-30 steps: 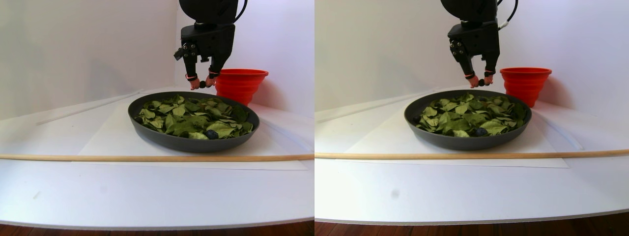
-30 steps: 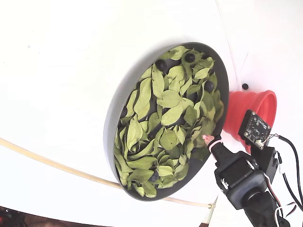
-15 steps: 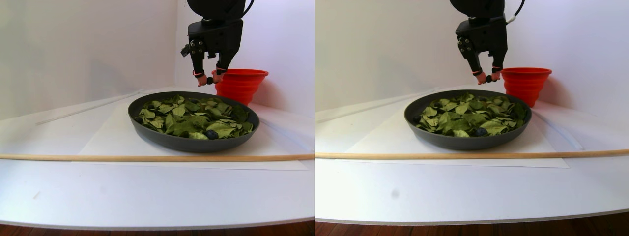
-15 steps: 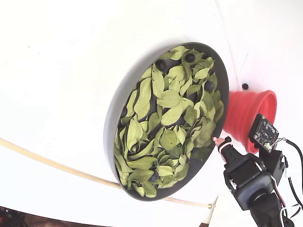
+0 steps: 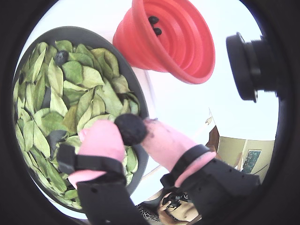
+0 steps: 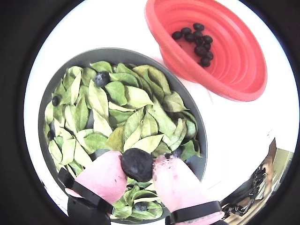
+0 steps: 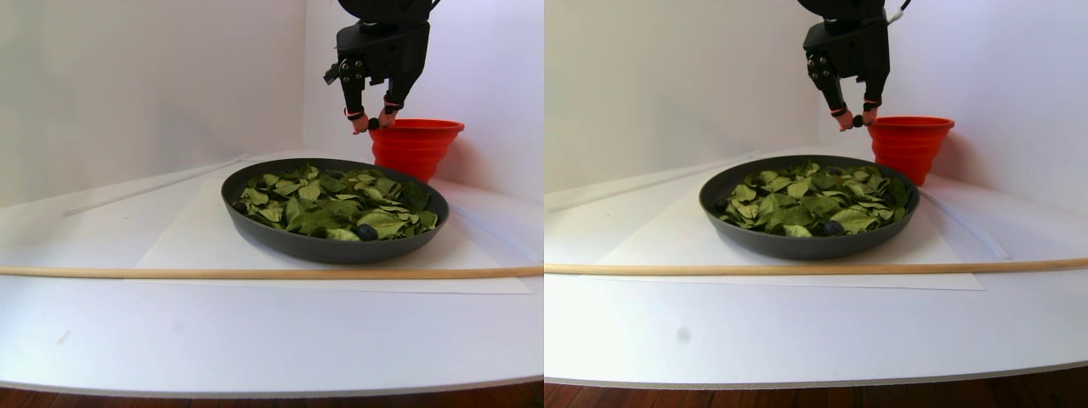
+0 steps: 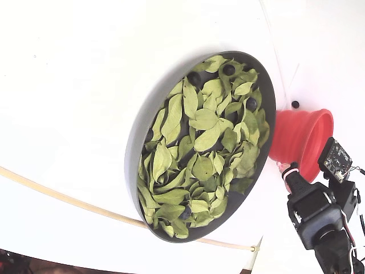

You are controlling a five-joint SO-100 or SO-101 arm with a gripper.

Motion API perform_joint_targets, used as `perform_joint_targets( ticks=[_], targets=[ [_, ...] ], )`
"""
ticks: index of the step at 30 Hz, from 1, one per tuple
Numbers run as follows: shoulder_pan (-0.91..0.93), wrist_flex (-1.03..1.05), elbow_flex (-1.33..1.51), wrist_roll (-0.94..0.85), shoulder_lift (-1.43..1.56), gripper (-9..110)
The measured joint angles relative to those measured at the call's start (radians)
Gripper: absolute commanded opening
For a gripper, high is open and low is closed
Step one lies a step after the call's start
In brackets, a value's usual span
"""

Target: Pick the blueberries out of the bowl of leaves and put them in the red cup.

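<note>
My gripper is shut on one dark blueberry, pinched between its pink fingertips. In the stereo pair view the gripper hangs in the air above the bowl's far rim, just left of the red cup. The fixed view puts the gripper in the gap between the dark grey bowl and the red cup. Green leaves fill the bowl, with other blueberries showing among them. Several blueberries lie inside the cup.
A thin wooden stick lies across the table in front of the bowl, on a white sheet. One loose dark berry sits on the table beside the cup. White walls stand close behind the cup.
The gripper has risen from just above the leaves and moved toward the red cup, keeping the blueberry in its fingertips. Bowl and cup have not moved.
</note>
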Motion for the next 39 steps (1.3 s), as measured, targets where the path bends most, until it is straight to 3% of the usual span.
perform_joint_targets(
  ticks=[39],
  targets=[
    [0.106,0.0,-0.288,0.034,-0.147,9]
  ],
)
